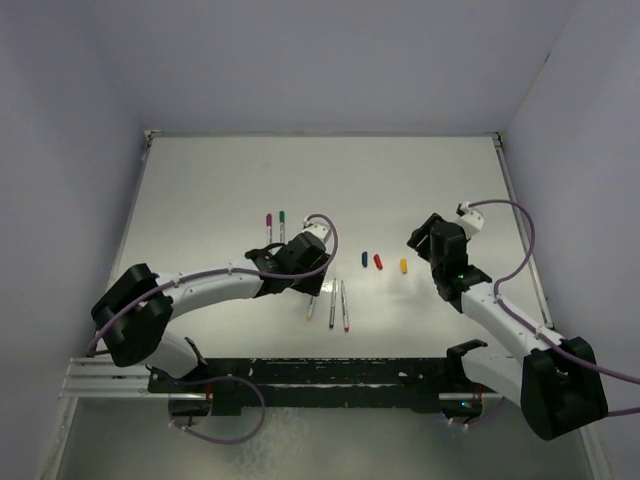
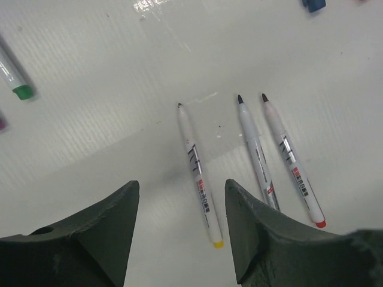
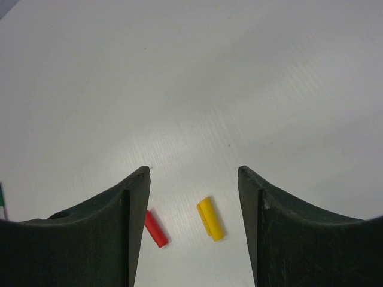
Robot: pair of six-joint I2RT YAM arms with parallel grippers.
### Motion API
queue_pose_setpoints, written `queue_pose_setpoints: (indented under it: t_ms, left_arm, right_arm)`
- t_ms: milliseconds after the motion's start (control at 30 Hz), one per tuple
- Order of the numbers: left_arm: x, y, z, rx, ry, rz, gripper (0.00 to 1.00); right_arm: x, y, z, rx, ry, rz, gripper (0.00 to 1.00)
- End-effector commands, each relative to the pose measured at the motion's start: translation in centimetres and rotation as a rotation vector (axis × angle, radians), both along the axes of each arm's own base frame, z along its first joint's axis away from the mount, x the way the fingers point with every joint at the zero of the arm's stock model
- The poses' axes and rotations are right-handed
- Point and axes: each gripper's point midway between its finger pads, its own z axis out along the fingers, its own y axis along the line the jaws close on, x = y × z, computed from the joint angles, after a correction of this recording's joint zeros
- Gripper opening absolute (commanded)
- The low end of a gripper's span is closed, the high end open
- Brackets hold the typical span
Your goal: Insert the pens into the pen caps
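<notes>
Three pens (image 2: 256,149), tips toward far wall (image 1: 320,70)

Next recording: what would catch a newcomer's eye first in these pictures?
Three uncapped pens lie side by side near the table's middle, with the left fingers open above them. To their right sits a row of loose caps, the blue cap, red cap and yellow cap, the right fingers open over the yellow one. Farther back, two capped pens, purple and green, lie together.
</notes>
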Motion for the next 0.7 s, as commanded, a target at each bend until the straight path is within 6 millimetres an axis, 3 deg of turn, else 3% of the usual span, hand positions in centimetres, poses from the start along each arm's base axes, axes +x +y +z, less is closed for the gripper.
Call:
queue_pose_setpoints:
  t_ms: [0,433,667]
  left_arm:
    - [-0.8,-1.3,0.1,-0.039,0.016,-0.029,0.64]
    - [-2.2,-1.4,-3.1,0.047,0.093,-0.042,0.65]
    - [-3.6,-0.5,-5.0,0.137,0.131,-0.031,0.61]
  right_arm:
    - [0.0,-0.2,-0.3,0.027,-0.017,-0.027,0.62]
    - [0.0,0.1,-1.0,0.026,-0.008,-0.009,0.60]
    - [0.0,0.3,-0.8,0.034,-0.018,0.000,0.59]
